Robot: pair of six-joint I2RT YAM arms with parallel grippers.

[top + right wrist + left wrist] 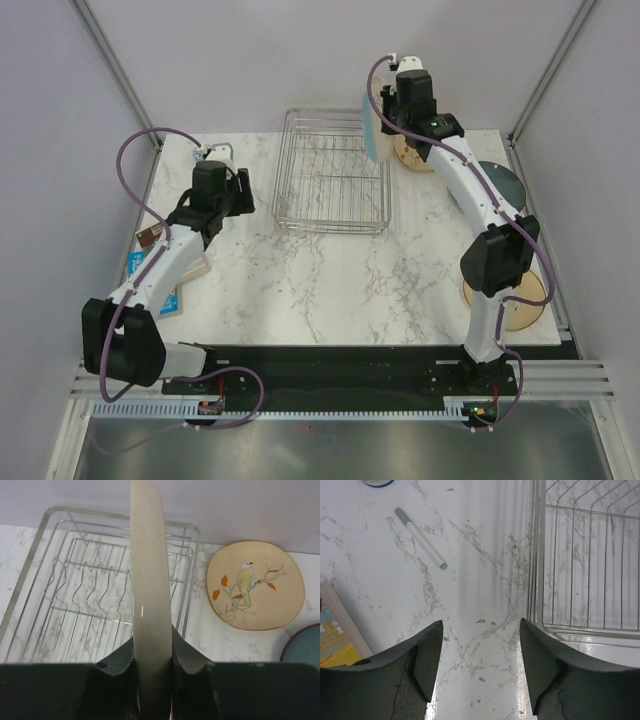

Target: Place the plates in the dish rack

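The wire dish rack (pixel 332 175) stands at the back middle of the marble table, with nothing in it. My right gripper (pixel 385 125) is shut on the light-blue and cream plate (pixel 370 128), holding it on edge above the rack's far right side. In the right wrist view that plate (pixel 149 580) runs edge-on up between the fingers, with the rack (pixel 75 585) below. A cream plate (pixel 255 585) with a bird on it lies flat right of the rack, beside the dark teal plate (pixel 305 647). Another cream plate (pixel 520 300) lies under the right arm. My left gripper (pixel 481 627) stands open over bare table left of the rack (pixel 590 570).
A grey-and-white pen (pixel 421 538) lies on the table ahead of the left gripper. A colourful booklet (pixel 160 270) sits at the table's left edge under the left arm. Frame posts stand at the back corners.
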